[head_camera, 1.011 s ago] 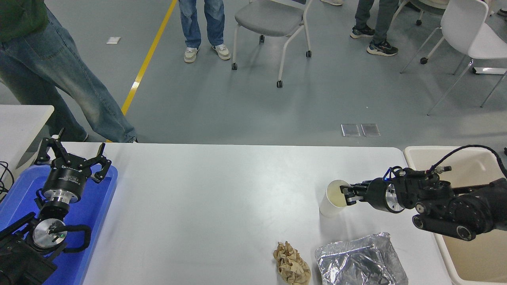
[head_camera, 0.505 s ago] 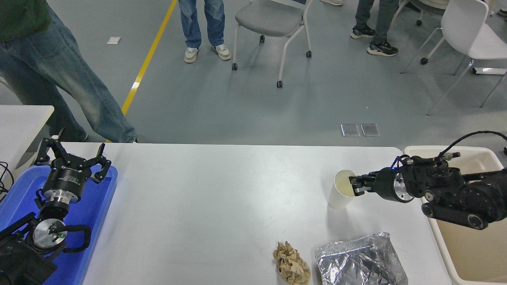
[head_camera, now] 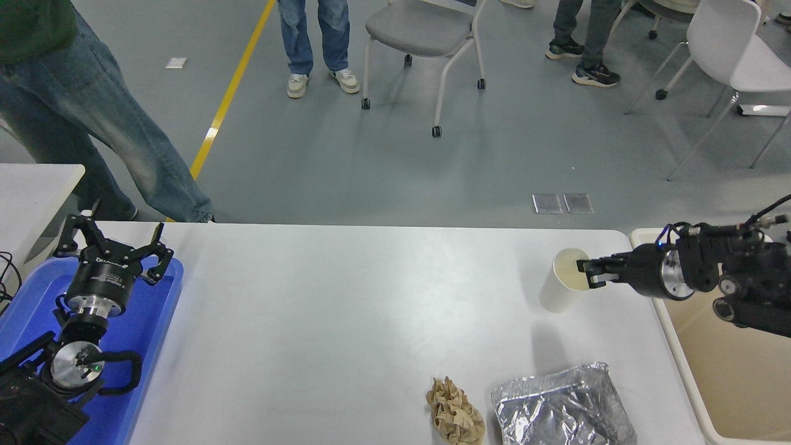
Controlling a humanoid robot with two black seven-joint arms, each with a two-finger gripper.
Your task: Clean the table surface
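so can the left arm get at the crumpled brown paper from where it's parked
Probably, though it is a long way off. The left pincer is open over the blue tray, and only bare table surface lies between it and the crumpled brown paper. Whether it can stretch that far is uncertain.

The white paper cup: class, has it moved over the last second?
Yes. The white paper cup, gripped at its rim by the right gripper, has moved right toward the beige tub, away from the unmoved crumpled foil.
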